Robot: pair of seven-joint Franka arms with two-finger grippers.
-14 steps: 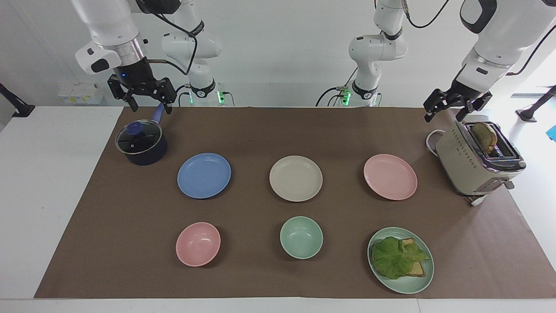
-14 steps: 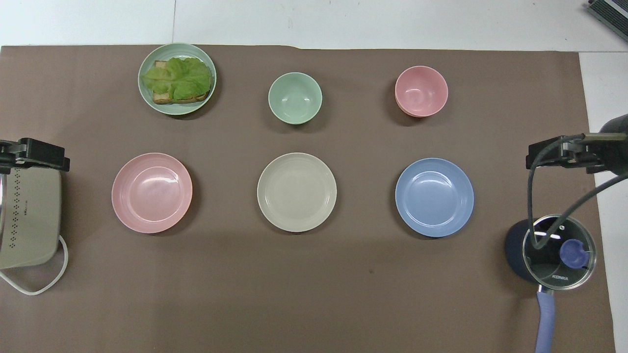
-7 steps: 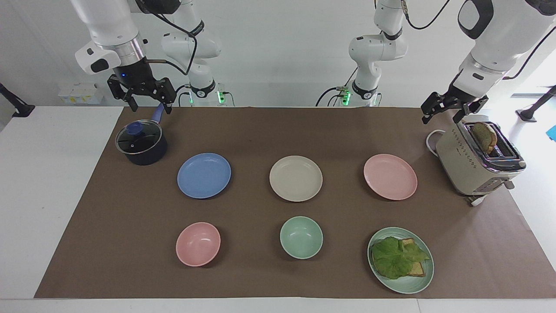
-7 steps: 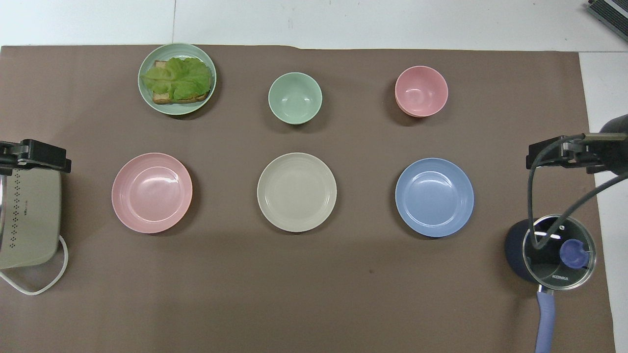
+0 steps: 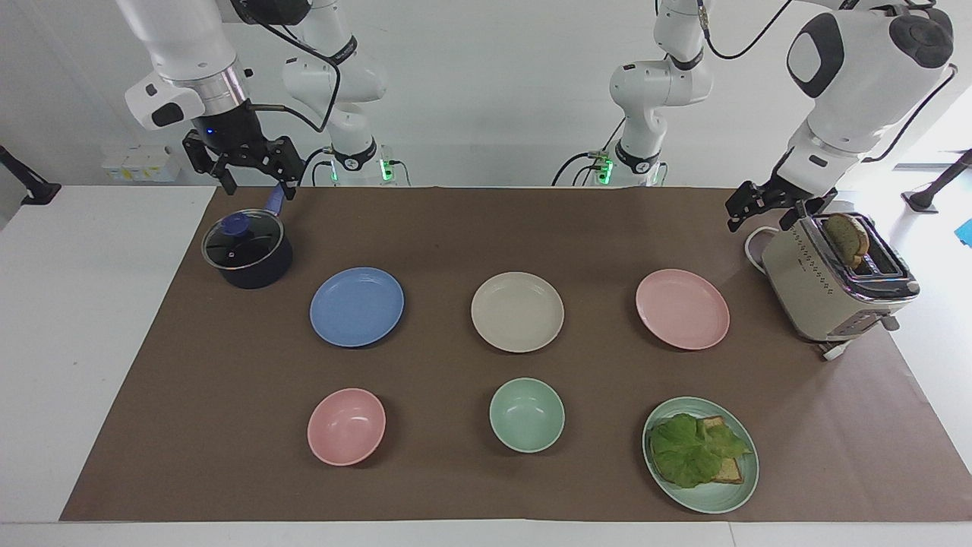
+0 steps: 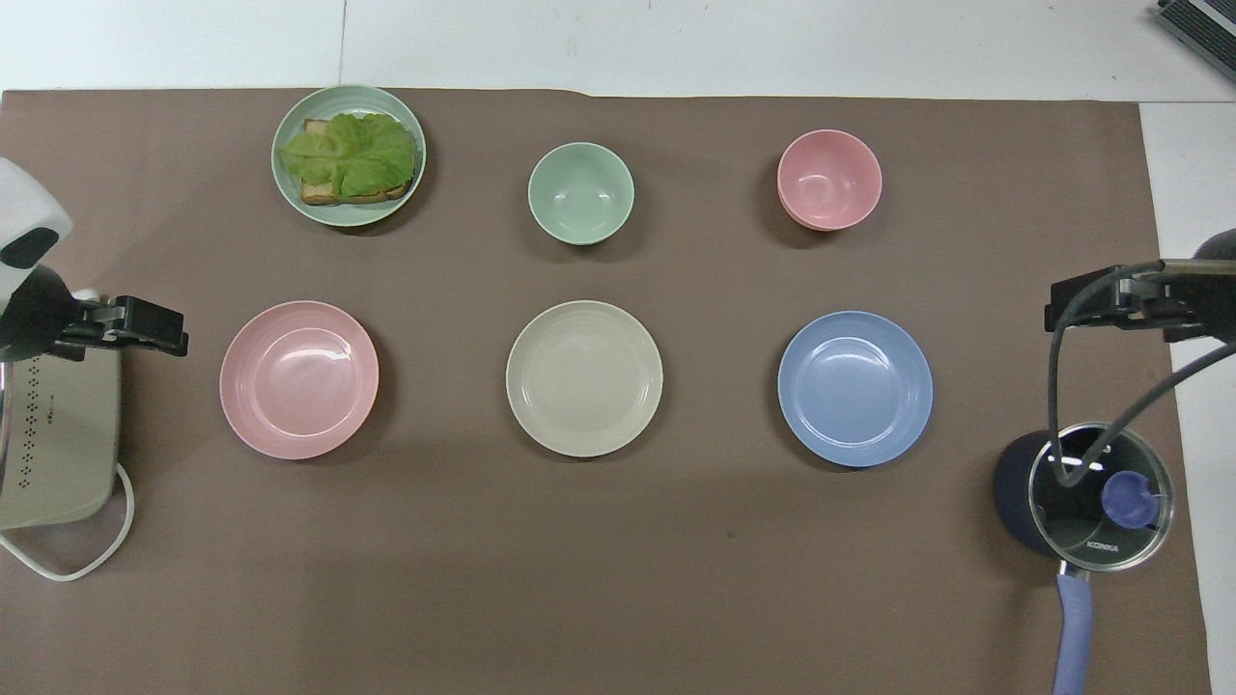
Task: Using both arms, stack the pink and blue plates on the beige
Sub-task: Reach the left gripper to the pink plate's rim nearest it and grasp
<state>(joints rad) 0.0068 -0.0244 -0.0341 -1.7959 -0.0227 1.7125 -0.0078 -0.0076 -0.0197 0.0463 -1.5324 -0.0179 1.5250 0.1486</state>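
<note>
So the beige plate (image 6: 584, 377) sits flat pretty much dead center of the brown mat (image 6: 618, 579), nothing on it. Going by the overhead view as a clock face with the beige plate at the middle: the pink plate (image 6: 298, 378) is out at 9 o'clock, toward the left arm's end of the table, and the blue plate (image 6: 855, 388) is at 3 o'clock, toward the right arm's end. All three lie in one row, well apart from each other, each flat on the mat and bare.

The left gripper (image 5: 762, 203) hangs in the air over the mat edge just beside the toaster (image 5: 831, 285), at about 9 o'clock past the pink plate, fingers spread, gripping nothing. The right gripper (image 5: 241, 163) is up just past the rim of the dark saucepan (image 5: 247, 252), on the side away from the handle, roughly 3 o'clock from the beige plate, fingers also spread wide and holding nothing.

Farther from the robots there's a second row: the mint bowl (image 6: 580, 192) at 12 o'clock, the pink bowl (image 6: 828, 180) around 1 to 2 o'clock, and the green plate (image 6: 349, 154) with toast and a lettuce leaf on it at about 10 to 11 o'clock. The saucepan has its glass lid on, and the toaster has a slice of bread (image 5: 847, 239) sticking up out of one slot.
</note>
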